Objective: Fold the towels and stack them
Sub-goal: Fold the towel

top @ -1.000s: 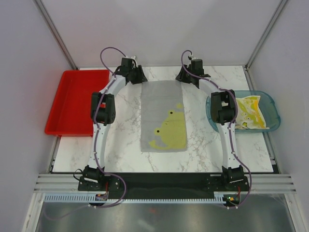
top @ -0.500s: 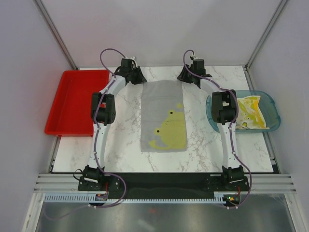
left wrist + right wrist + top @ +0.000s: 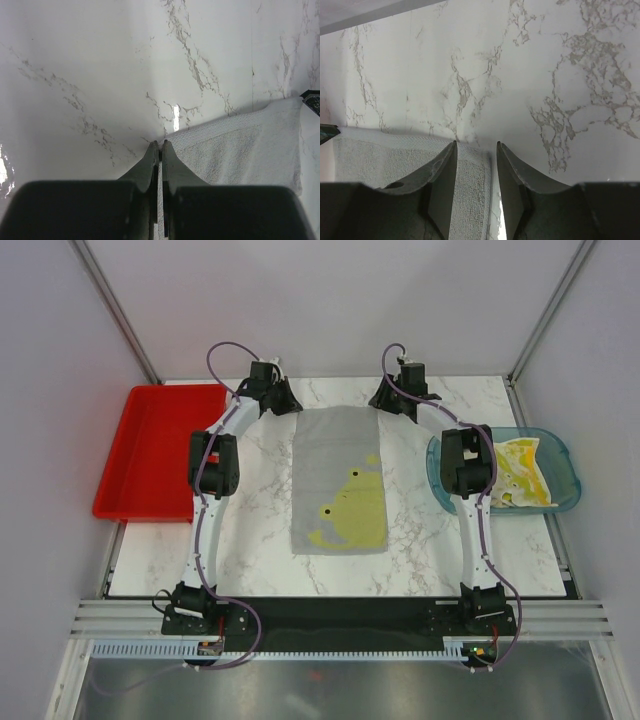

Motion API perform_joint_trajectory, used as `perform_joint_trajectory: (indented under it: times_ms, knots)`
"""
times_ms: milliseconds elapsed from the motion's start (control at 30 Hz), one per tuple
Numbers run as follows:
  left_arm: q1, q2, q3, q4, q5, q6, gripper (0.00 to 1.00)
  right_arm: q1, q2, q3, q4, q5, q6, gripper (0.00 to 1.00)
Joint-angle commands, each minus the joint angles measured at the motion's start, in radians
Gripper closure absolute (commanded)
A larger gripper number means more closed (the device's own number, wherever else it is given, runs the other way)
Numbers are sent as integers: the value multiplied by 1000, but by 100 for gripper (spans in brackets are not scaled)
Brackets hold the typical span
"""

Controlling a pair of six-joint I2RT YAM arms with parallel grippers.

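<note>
Left arm (image 3: 212,465) and right arm (image 3: 466,465) stretched forward across the white marble-patterned table (image 3: 250,540).
The grey rectangular frog-print cloth towel (image 3: 340,480) lies flat at centre; left gripper (image 3: 159,146) clamped on its far-left corner, right gripper (image 3: 476,145) parted astride the far-right. Red plastic tray (image 3: 150,455) sits left; translucent teal plastic bin (image 3: 572,468), right, holds a crumpled yellow cloth towel (image 3: 520,472).

- Top camera: high up, looking down on the whole table (image 3: 250,530).
- Both wrist cameras: very close, sharing one edge of the grey towel (image 3: 240,150).
</note>
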Motion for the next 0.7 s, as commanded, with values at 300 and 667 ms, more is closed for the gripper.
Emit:
perform_joint_trajectory:
  times_ms: [300, 667]
  knots:
    - [3, 23, 39, 45, 40, -31, 98, -2, 31, 2, -74, -40, 1, 60]
    - [5, 43, 56, 62, 58, -55, 98, 0, 48, 12, -54, -95, -2, 63]
